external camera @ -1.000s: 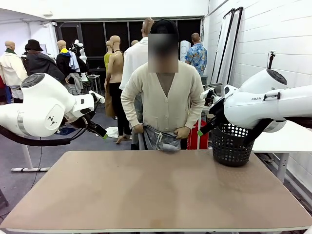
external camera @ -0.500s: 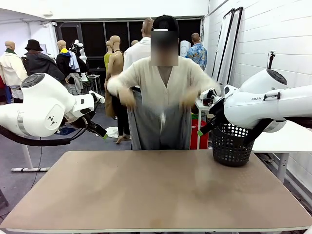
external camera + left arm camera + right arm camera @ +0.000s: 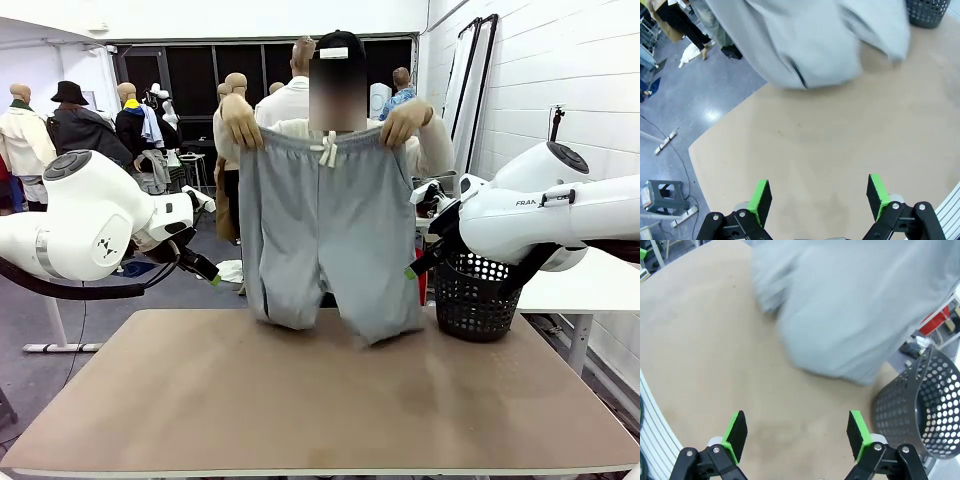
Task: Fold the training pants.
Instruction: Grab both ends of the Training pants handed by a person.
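The light grey training pants (image 3: 325, 235) hang by the waistband from the person's two raised hands (image 3: 243, 120) at the far side of the table, leg ends reaching the tabletop. The pants (image 3: 805, 40) fill the top of the left wrist view, and in the right wrist view the pants (image 3: 855, 315) look blurred. My left gripper (image 3: 200, 268) is drawn back at the left, off the table, and my left gripper (image 3: 819, 195) is open with nothing between its green pads. My right gripper (image 3: 420, 265) sits back at the right by the basket; my right gripper (image 3: 799, 435) is open too.
A black perforated basket (image 3: 472, 295) stands at the table's far right corner; the basket (image 3: 922, 405) is close to my right gripper. The tan table (image 3: 320, 400) is bare in front of the pants. Beyond the far edge is open floor.
The person has lifted the pants from a bunch at waist height up to shoulder height, spreading them out by the waistband. Neither arm has moved.
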`<state>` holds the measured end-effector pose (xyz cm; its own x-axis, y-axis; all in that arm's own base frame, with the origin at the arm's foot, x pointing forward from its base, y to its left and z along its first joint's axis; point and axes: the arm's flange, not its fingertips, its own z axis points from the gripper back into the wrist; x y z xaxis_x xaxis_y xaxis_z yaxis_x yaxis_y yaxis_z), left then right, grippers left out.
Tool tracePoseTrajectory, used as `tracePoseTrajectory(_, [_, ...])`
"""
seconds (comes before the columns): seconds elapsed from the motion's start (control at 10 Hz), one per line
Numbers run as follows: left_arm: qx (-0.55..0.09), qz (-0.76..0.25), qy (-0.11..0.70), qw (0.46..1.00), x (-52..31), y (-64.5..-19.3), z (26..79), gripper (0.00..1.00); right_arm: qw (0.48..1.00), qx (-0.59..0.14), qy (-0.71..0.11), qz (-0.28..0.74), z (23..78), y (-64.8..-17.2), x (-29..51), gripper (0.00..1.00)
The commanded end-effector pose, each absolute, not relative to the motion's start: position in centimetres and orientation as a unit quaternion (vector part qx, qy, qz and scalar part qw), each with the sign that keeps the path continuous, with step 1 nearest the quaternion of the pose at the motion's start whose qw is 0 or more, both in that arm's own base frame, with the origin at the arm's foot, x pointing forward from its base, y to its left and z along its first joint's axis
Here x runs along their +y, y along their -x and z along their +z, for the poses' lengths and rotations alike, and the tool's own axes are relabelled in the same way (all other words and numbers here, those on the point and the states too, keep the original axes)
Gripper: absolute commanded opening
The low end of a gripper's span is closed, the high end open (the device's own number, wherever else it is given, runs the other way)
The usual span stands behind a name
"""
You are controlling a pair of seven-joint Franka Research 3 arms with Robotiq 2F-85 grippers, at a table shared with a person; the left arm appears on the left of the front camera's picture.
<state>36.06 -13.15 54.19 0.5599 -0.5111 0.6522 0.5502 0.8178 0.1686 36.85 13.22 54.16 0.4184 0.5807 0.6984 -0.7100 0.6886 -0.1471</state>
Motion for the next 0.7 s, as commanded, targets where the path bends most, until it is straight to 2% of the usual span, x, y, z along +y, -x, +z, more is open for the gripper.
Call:
tracePoseTrajectory(0.0, [-0.359,-0.298,0.023,0.884,-13.06,-36.02,54.23,1.0,0.838,-0.375,-0.087,0.386,54.02,-36.83,13.23,1.0])
tracePoseTrajectory(0.6, [-0.359,-0.298,0.023,0.884,-13.06,-36.02,54.23,1.0,0.838,-0.375,-0.087,0.386,54.02,-36.83,13.23,1.0])
